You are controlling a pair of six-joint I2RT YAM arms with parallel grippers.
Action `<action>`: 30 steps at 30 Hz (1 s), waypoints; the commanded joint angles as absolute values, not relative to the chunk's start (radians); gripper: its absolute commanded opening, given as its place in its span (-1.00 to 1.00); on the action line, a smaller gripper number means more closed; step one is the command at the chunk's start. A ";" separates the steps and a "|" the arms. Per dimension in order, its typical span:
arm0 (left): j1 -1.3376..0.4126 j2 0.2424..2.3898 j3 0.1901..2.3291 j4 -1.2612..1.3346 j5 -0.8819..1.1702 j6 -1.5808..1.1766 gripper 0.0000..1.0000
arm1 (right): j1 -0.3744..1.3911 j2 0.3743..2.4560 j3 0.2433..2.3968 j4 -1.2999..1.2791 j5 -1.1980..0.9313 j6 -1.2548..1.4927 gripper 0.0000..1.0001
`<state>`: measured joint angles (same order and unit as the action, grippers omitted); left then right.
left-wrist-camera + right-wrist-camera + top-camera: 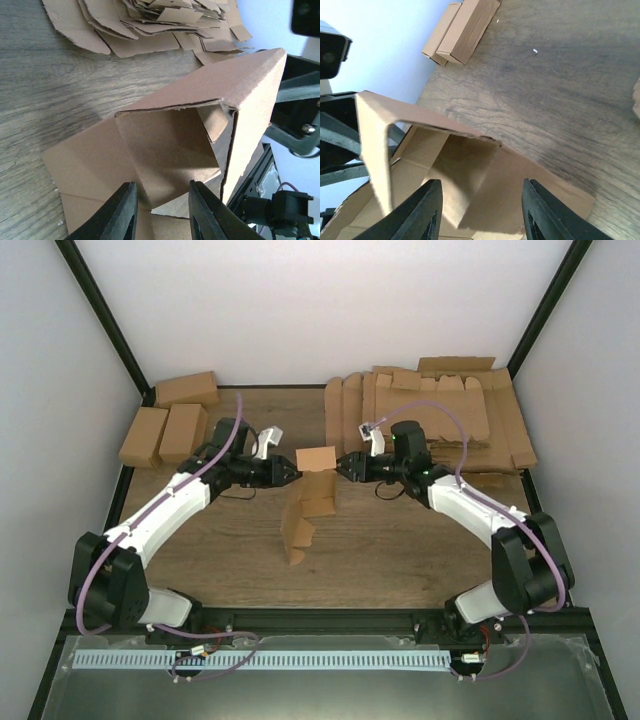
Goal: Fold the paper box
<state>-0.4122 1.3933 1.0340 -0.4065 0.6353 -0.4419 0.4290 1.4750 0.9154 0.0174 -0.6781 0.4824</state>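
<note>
Box (316,460) is raised at the middle of the bench (420,540), judged half done: an upper sleeve is formed, while the lower flaps hang unfolded. Left fingers (122,215) are apart at its left edge, and right fingers (427,210) are apart at its right.
</note>
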 commanded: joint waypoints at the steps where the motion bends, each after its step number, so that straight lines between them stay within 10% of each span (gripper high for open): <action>1: -0.406 1.358 1.048 -0.429 0.599 -0.420 -0.40 | 0.436 1.373 0.943 -0.068 -0.593 0.402 -0.07; 15: -0.404 1.255 1.088 -0.584 0.578 -0.387 -0.34 | 0.461 1.322 1.094 -0.149 -0.554 0.021 0.30; 23: -0.418 1.106 1.010 -0.621 0.605 -0.400 0.23 | 0.586 1.438 1.246 -0.228 -0.416 -0.305 0.35; 30: -0.439 1.064 0.976 -0.678 0.564 -0.377 0.32 | 0.651 1.506 1.285 -0.316 -0.375 -0.426 0.22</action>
<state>-0.4316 1.0767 1.0100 -0.6388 0.5785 -0.3988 0.6209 1.4902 1.2449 -0.2390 -0.4175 -0.3149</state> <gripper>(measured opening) 0.657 0.636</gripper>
